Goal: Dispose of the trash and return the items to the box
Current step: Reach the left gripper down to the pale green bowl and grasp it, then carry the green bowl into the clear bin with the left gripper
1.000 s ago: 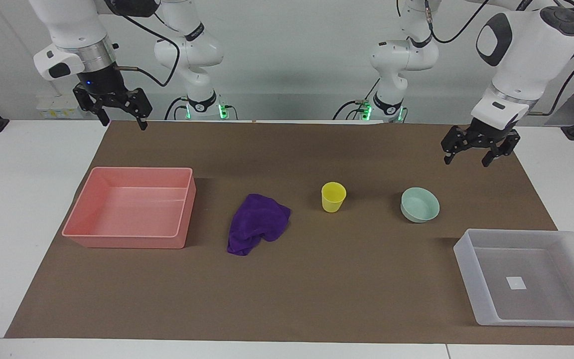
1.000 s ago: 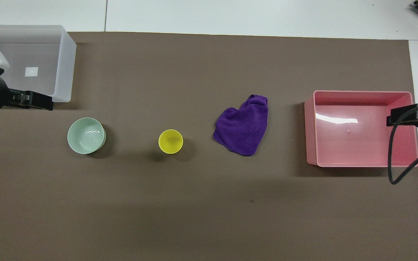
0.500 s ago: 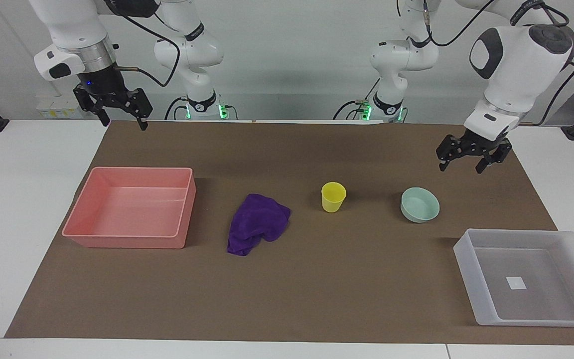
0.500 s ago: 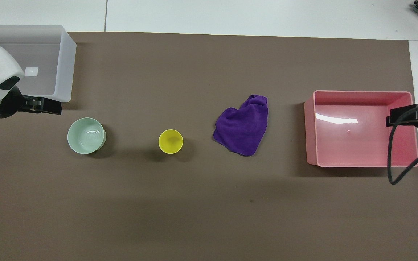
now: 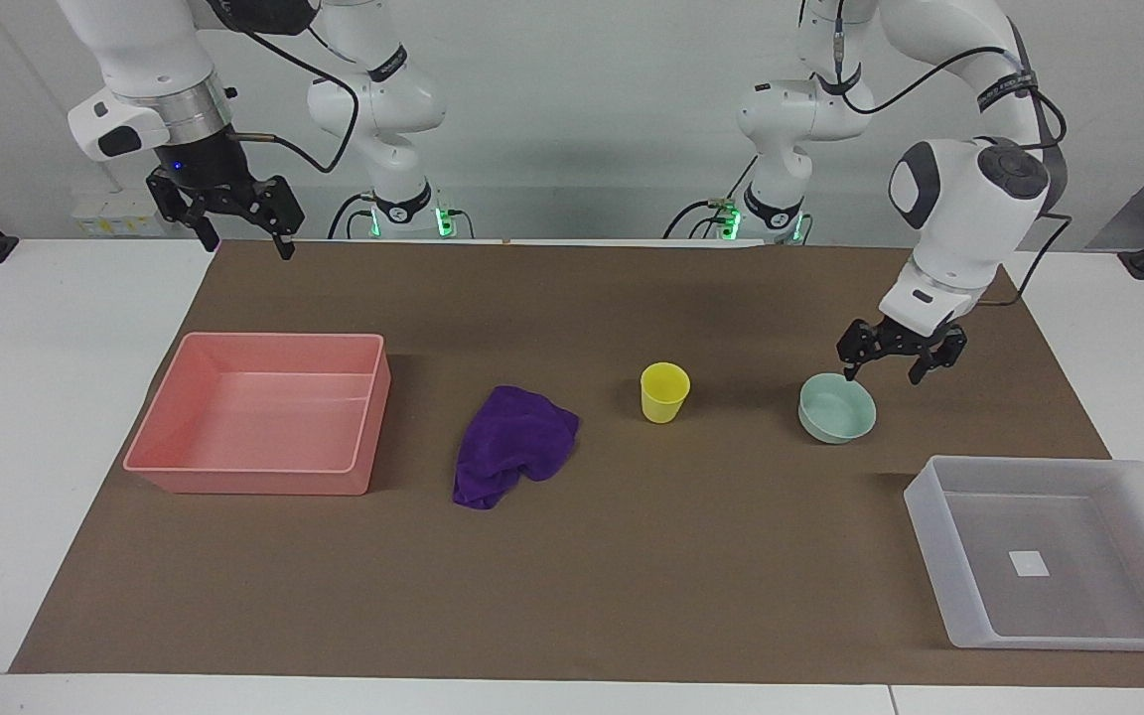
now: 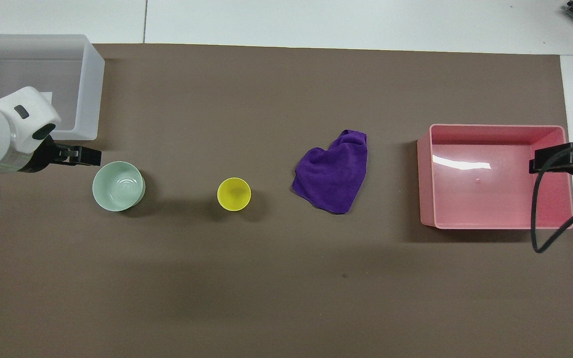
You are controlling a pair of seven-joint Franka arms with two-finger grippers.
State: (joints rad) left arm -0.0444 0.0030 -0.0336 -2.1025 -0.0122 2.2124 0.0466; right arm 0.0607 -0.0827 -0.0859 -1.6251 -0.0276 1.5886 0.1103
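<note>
Mint-green bowl (image 5: 837,408) under spread left hand (image 5: 883,369), right hand (image 5: 243,243) spread, overhead half cut off

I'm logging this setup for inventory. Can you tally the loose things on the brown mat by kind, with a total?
Trays: 2, pink tray and translucent box
Cups: 1, yellow cup
Bowls: 1, mint-green bowl
Cloths: 1, purple cloth
Total: 5

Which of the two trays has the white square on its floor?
The translucent whitish-grey box at the left arm's end of the table, beside the mint-green bowl. The pink tray, at the right arm's end, has a plain floor.
</note>
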